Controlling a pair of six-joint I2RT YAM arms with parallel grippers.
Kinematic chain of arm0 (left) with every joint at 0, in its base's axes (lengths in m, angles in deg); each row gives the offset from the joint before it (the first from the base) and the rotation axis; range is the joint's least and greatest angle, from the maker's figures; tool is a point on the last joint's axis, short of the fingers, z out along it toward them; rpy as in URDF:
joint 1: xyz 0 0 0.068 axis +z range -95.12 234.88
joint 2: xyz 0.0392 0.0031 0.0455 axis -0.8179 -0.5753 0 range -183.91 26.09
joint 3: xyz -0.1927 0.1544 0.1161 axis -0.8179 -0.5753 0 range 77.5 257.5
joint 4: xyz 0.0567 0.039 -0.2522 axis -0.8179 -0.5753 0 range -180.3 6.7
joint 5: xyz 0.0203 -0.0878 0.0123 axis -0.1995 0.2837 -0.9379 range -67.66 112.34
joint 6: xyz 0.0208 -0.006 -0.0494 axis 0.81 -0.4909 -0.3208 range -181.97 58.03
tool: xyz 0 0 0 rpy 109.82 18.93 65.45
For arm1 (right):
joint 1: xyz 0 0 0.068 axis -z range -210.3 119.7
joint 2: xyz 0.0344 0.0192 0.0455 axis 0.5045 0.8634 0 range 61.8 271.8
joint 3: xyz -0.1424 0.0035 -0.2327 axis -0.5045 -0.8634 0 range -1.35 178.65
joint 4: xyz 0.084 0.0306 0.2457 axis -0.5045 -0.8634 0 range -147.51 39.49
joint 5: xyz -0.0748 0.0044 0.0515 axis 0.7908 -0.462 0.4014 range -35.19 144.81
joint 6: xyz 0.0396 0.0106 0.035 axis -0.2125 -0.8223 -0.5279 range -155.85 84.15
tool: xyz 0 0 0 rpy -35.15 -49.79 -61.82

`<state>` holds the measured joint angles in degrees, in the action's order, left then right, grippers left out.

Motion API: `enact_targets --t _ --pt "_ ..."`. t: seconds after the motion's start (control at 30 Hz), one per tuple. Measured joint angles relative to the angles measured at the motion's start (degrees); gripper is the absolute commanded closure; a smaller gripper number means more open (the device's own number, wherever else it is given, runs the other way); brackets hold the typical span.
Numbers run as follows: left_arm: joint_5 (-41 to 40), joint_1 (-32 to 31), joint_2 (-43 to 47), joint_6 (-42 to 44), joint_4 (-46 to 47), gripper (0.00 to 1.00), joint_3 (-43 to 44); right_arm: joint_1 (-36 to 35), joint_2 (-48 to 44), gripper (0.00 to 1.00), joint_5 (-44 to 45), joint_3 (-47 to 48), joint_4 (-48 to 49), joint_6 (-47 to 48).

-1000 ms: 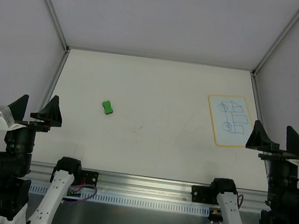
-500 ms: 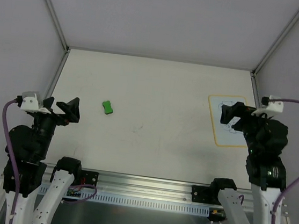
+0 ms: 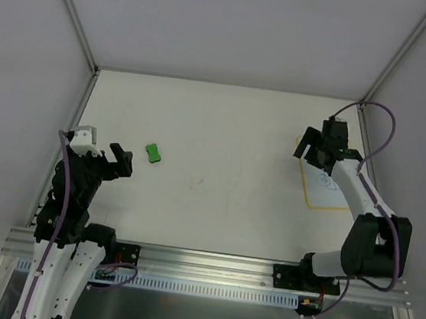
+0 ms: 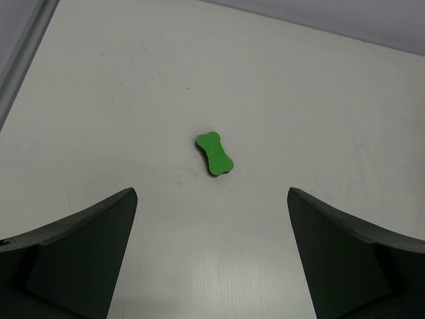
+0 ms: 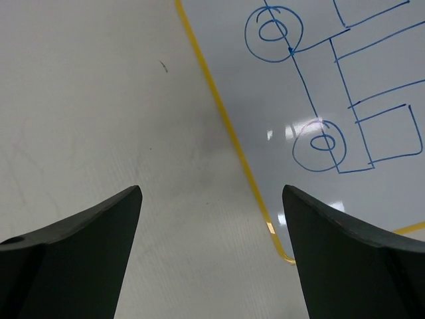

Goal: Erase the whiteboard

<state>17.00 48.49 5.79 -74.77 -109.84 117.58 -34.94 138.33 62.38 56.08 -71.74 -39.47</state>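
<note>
Right wrist view: your right claw (image 5: pixel 211 194) is spread wide and empty over the bench (image 5: pixel 99 100), with the whiteboard (image 5: pixel 319 86) lying at two o'clock. Your left claw (image 4: pixel 212 194) is spread too, with the green eraser (image 4: pixel 214 153) at twelve o'clock.

Whiteboard (image 3: pixel 323 191) far end hidden under right hand (image 3: pixel 311 146); cropped in wrist view.

Both arms have white links (image 3: pixel 352 187), black joints (image 3: pixel 377 240), looping purple cables (image 3: pixel 391 127) and dark wedge-shaped pincer fingers (image 4: pixel 73 256).
</note>
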Motion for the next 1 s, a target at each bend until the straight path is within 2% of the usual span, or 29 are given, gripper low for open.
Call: enact_targets --t 0.2,0.33,0.77,0.93,1.0 --pt "0.4 0.0 -1.0 -0.2 1.2 0.01 -1.5 0.1 16.0 0.24 1.0 4.8 1.6 -4.2" --pt "0.4 0.0 -1.0 -0.2 1.9 0.01 -1.5 0.2 22.1 0.31 0.8 6.7 1.9 -6.4" --pt "0.4 0.0 -0.9 -0.2 2.3 0.02 -1.6 0.2 27.7 0.33 -1.7 8.8 2.7 -12.1" --pt "0.4 0.0 -0.9 -0.2 2.3 0.02 -1.6 -1.0 27.8 0.47 -2.6 8.9 2.7 -13.0" --pt "0.4 0.0 -0.8 -0.2 2.3 0.02 -1.6 -3.0 27.8 0.48 -2.9 9.0 2.2 -13.5"
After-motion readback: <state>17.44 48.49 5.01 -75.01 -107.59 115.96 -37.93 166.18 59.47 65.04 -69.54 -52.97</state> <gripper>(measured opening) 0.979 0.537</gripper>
